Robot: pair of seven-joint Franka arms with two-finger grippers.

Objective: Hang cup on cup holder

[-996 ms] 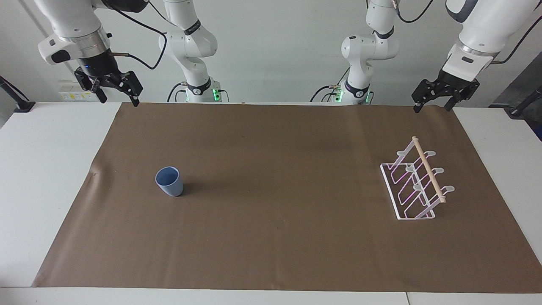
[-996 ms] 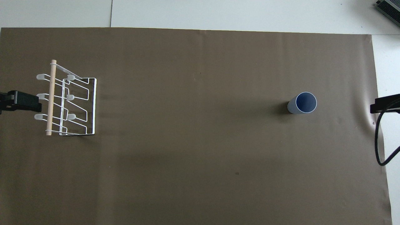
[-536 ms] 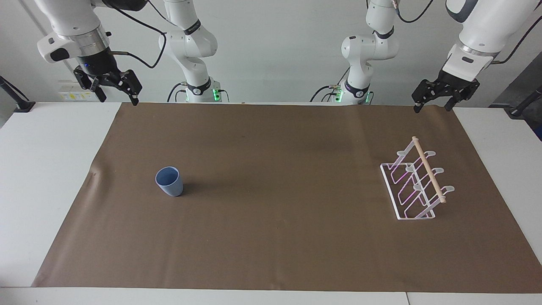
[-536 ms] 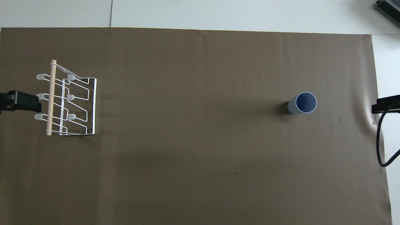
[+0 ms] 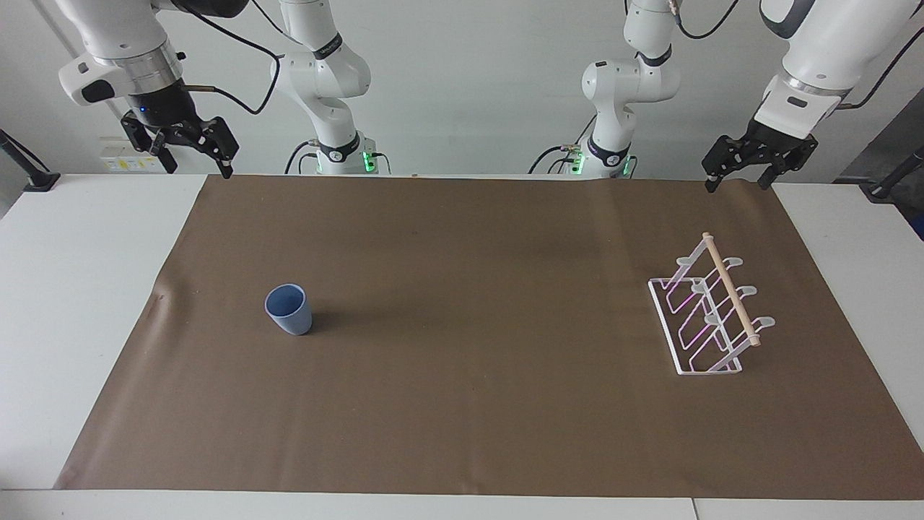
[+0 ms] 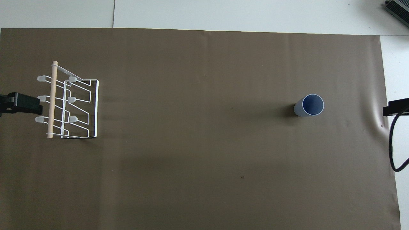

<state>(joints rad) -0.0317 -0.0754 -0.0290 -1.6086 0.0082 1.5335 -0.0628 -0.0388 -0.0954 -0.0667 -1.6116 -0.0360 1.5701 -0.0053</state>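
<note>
The light-blue cup (image 5: 289, 309) stands upright on the brown mat toward the right arm's end of the table; it also shows in the overhead view (image 6: 309, 105). The white wire cup holder (image 5: 711, 310) with its wooden dowel stands toward the left arm's end, and shows in the overhead view (image 6: 68, 103). My right gripper (image 5: 198, 172) is open and empty, raised over the mat's edge at the right arm's end. My left gripper (image 5: 738, 180) is open and empty, raised over the mat toward the left arm's end. Both are well apart from the cup and the holder.
The brown mat (image 5: 462, 404) covers most of the white table (image 5: 79, 289). A black cable (image 6: 391, 150) hangs from the right arm over the mat's edge.
My right gripper has barely moved, only very slightly toward the table's end. The left arm, the cup and the holder have not moved.
</note>
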